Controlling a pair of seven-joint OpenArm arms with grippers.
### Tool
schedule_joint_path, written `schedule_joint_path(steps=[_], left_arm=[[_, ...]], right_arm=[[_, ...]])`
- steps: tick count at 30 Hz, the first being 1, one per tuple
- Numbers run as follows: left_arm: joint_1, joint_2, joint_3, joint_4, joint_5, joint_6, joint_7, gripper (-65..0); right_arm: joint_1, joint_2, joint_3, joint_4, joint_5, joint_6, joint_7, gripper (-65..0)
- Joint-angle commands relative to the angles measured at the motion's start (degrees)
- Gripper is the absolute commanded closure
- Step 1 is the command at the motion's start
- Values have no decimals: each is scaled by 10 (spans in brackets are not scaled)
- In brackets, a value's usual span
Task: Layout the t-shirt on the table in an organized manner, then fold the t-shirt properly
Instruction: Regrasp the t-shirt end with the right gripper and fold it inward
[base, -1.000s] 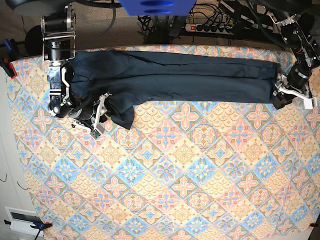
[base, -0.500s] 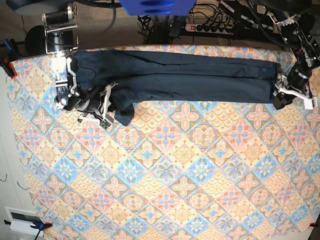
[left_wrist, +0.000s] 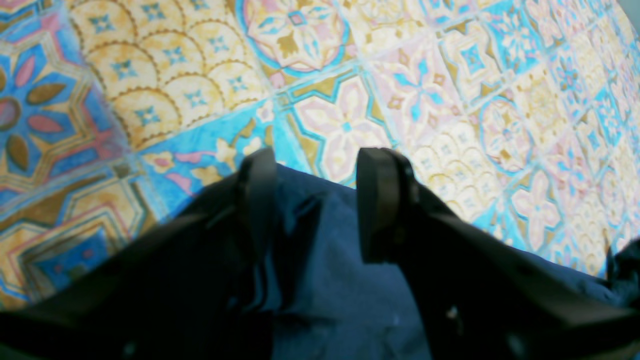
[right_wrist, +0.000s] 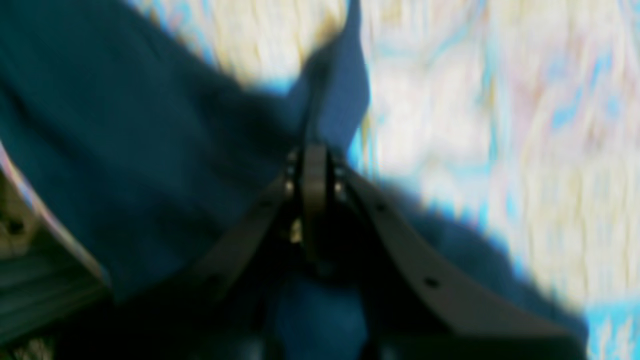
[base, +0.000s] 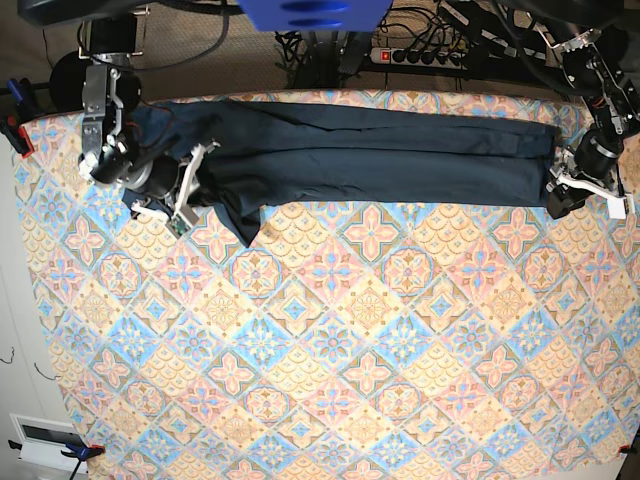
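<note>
Our right gripper (right_wrist: 314, 165) pinches the limp, light t-shirt (base: 350, 150) at its edge; our left gripper (left_wrist: 315, 200) stands half-open astride the hem, unclamped.

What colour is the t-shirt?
Dark navy blue t-shirt, plain; clearest in the base view.

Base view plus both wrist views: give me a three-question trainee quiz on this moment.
1. True or false: the t-shirt lies along the table edge nearest the arm bases.
2. Which gripper is shut on fabric? A left gripper B right gripper
3. Fill in: the left gripper's fingers stand ___ over the shirt's edge.

Key: 1 true; 2 B; 3 apart
</note>
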Motion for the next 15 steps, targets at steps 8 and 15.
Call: schedule_joint_path(steps=[8, 15], left_arm=[[-4, -11, -3, 7, -10, -4, -12, -262], [-4, -11, -3, 6, -10, -4, -13, -262]], right_arm=[[-63, 5, 29, 65, 17, 2, 13, -7], [-131, 30, 35, 69, 42, 2, 13, -7]])
